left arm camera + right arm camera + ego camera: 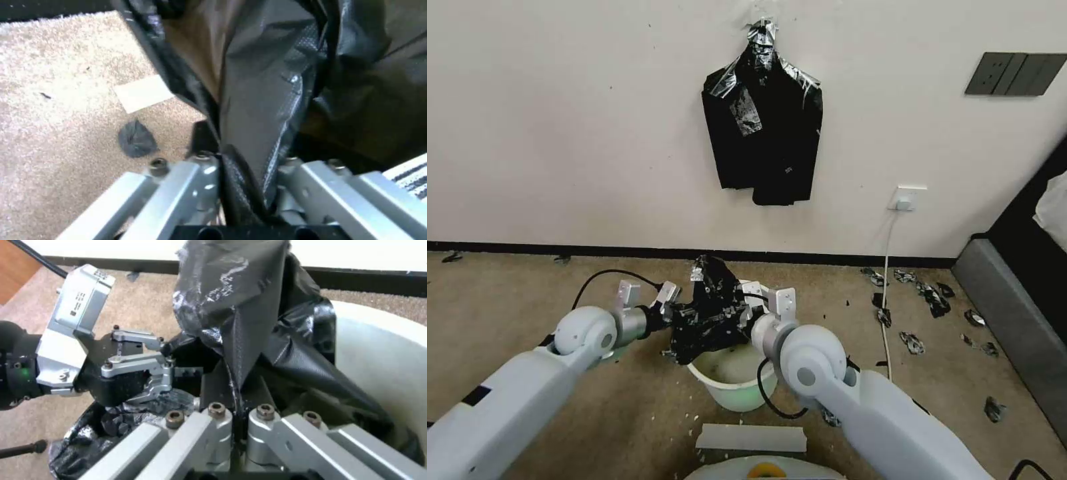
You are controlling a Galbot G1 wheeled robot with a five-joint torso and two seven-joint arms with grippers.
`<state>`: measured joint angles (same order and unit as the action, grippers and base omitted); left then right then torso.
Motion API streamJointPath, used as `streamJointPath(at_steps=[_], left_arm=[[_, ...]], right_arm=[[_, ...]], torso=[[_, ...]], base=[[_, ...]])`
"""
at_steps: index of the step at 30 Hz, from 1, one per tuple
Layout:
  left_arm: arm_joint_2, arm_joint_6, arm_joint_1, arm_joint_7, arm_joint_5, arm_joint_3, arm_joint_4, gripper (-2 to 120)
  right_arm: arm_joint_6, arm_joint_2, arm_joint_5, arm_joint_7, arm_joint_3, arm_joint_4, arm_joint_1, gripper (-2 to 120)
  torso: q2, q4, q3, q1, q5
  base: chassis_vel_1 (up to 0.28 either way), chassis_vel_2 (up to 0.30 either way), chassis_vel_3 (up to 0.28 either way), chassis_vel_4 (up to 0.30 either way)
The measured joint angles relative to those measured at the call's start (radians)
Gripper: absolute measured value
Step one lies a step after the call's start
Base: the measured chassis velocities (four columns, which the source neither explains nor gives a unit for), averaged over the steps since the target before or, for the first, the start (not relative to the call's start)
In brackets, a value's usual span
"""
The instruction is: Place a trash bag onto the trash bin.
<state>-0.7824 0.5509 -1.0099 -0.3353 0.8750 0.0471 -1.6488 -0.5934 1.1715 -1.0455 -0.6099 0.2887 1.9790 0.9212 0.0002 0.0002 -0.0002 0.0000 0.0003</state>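
The cream-white trash bin (735, 383) stands on the carpet just ahead of me. A crumpled glossy black trash bag (710, 313) hangs bunched over the bin's far rim, between both grippers. My left gripper (675, 312) is closing on the bag's left side; in the left wrist view the film (262, 110) is pinched between the fingers (195, 180). My right gripper (746, 313) is shut on the bag's right side; its wrist view shows the bag (240, 316) clamped between the fingers (222, 420), the bin wall (382, 353) beside it, and the left gripper (166, 360) opposite.
A thick bundle of black bags (764, 127) hangs taped to the wall above. Torn black scraps (934, 300) litter the carpet at right, near a white cable (886, 267) from a wall socket. A grey bed edge (1014, 320) stands far right. A white sheet (752, 437) lies near my base.
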Motion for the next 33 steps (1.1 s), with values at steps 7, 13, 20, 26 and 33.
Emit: streamJointPath(at_steps=[7, 13, 20, 26, 33], left_arm=[[-0.025, -0.004, -0.022, 0.019, -0.021, 0.033, -0.012, 6], [-0.091, -0.004, -0.09, 0.048, -0.058, 0.127, -0.039, 6], [-0.184, -0.019, -0.218, 0.097, -0.09, 0.304, -0.11, 6], [-0.221, -0.022, -0.263, 0.104, -0.096, 0.355, -0.139, 6], [-0.243, -0.032, -0.319, 0.106, -0.108, 0.418, -0.151, 6]], right_arm=[[0.001, 0.0, 0.003, 0.0, 0.001, 0.0, 0.0, 0], [0.022, 0.01, 0.021, -0.001, 0.009, -0.008, -0.005, 0], [0.027, -0.001, 0.054, 0.0, 0.006, -0.013, -0.02, 0], [0.028, -0.016, 0.08, 0.01, -0.003, -0.006, -0.019, 0], [0.028, -0.056, 0.087, 0.02, -0.017, 0.03, -0.021, 0]], torso=[[0.0, -0.0001, 0.0, 0.0, -0.0002], [0.0, -0.0003, 0.0, 0.0, -0.0007], [0.0, -0.0002, 0.0, 0.0, -0.0004], [0.0, -0.0002, 0.0, 0.0, -0.0002], [0.0, -0.0002, 0.0, 0.0, -0.0002]], base=[[0.0, 0.0, 0.0, 0.0], [0.0, 0.0, 0.0, 0.0], [0.0, 0.0, 0.0, 0.0], [0.0, 0.0, 0.0, 0.0], [0.0, 0.0, 0.0, 0.0]])
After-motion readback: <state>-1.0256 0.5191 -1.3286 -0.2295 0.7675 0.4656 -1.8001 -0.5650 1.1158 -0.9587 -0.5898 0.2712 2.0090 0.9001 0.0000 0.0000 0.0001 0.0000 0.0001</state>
